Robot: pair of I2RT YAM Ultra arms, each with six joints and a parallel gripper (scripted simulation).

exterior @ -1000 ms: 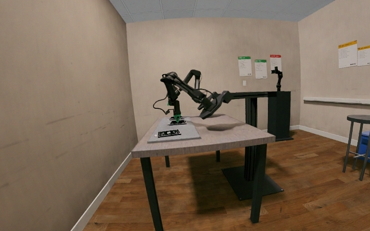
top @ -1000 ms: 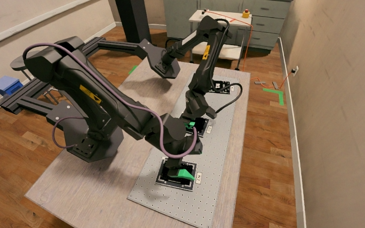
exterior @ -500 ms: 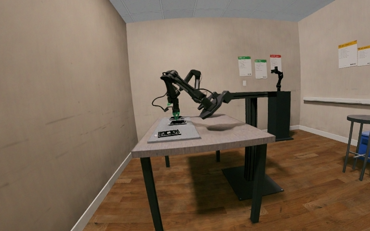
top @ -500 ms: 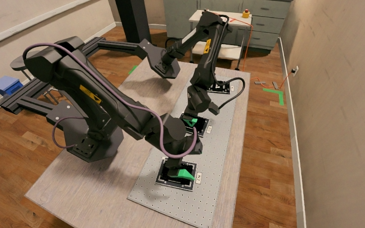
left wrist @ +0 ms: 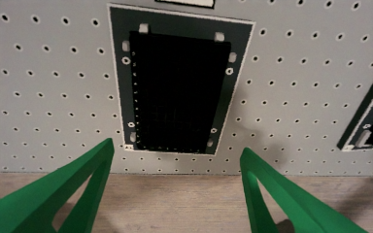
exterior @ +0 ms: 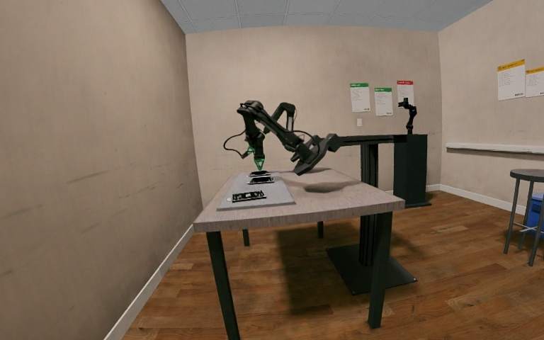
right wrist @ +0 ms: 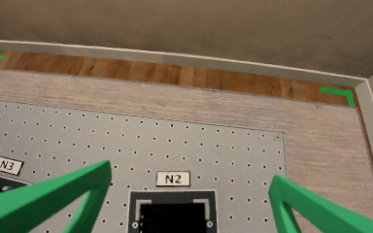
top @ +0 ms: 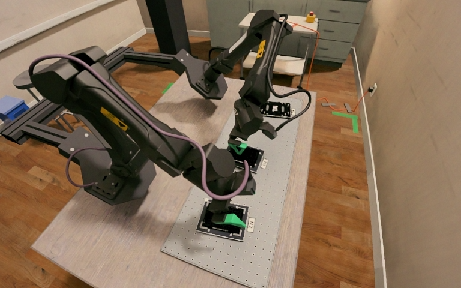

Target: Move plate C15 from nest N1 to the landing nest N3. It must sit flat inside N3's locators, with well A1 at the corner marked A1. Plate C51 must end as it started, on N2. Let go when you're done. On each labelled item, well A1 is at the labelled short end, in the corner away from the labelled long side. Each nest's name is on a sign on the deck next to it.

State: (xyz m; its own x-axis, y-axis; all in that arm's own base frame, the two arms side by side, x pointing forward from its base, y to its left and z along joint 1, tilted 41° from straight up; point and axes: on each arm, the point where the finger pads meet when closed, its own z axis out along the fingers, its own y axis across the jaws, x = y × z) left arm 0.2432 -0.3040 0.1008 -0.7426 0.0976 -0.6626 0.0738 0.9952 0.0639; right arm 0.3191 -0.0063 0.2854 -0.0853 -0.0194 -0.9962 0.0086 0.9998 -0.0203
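A black well plate, C15 (left wrist: pixel 177 92) (top: pixel 250 156), lies flat inside the locators of the middle nest N3. My left gripper (left wrist: pixel 179 149) hangs open just above it, one green finger on each side and neither touching; it also shows in the top view (top: pixel 238 147). Plate C51 (top: pixel 221 224) sits on the near nest N2, whose sign (right wrist: pixel 173 179) is legible in the right wrist view above the plate (right wrist: pixel 172 218). My right gripper (top: pixel 229 219) hovers open and empty over it. Nest N1 (top: pixel 275 109) at the far end holds no plate.
All three nests stand in a row on the grey perforated deck (top: pixel 238 189). The N3 sign (right wrist: pixel 10 166) shows at the left edge of the right wrist view. The two arms reach over the deck close together. A wall runs along the deck's far side.
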